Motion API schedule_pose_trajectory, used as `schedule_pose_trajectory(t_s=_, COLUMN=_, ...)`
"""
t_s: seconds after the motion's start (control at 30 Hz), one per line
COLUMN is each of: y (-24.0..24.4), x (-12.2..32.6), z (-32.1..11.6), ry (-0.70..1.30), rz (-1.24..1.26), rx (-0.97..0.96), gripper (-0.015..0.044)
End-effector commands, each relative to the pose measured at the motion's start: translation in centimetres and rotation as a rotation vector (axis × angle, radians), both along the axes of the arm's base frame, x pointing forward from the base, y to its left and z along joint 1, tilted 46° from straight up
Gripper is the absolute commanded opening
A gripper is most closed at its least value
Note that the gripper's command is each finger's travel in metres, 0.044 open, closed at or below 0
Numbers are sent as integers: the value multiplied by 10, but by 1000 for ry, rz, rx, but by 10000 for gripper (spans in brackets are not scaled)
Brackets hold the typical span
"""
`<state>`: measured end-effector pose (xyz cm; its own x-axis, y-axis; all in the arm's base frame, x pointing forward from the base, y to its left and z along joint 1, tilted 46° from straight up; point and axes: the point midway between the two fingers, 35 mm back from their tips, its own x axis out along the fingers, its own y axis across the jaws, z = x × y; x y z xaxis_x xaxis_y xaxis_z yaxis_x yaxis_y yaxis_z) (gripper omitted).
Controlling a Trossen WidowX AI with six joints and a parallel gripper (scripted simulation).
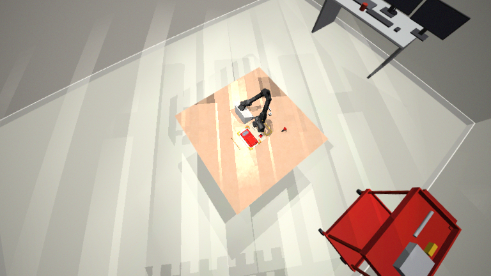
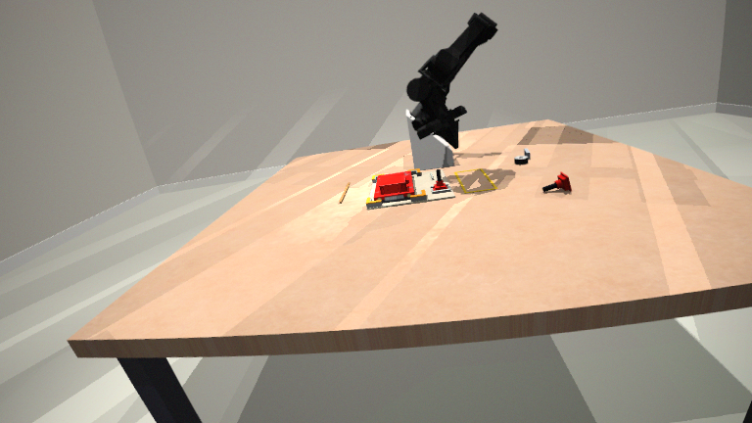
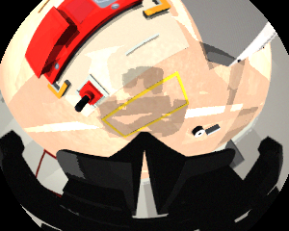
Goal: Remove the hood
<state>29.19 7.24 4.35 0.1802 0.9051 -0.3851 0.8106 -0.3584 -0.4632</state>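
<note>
The red toy car [image 1: 249, 138] [image 2: 407, 177] [image 3: 89, 18] sits between yellow corner pieces on a pale board. A raised, slanted red panel at one end, seen in the wrist view, looks like the hood [image 3: 49, 40]; it is on the car. The marked area is a thin yellow outline [image 2: 481, 190] [image 3: 182, 88] on the table beside the board, with the arm's shadow across it. My gripper [image 3: 144, 136] is shut, its black fingertips together with nothing visible between them. It hangs above the table near the marked area, away from the car and touching nothing that I can see.
A red piece with an upright black handle [image 2: 439, 182] [image 3: 89, 93] stands on the board. A similar red piece [image 1: 284, 129] [image 2: 563, 182] lies on the table. A small black-and-white part [image 2: 521, 160] [image 3: 198, 132] and an orange stick [image 2: 344, 193] also lie there.
</note>
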Motion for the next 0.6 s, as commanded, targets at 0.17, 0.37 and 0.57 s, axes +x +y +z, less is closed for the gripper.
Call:
schedule_pose_trajectory(t_s=0.17, y=-15, x=13, z=-13, ry=-242, rz=111, rx=-105, gripper=157)
schedule_pose_trajectory(t_s=0.37, y=-37, x=27, z=-31, ry=-554, rz=290, rx=-236, gripper=315)
schedule_pose_trajectory(t_s=0.57, y=-60, x=38, z=-51, ry=-854, rz=497, rx=-347, gripper=440)
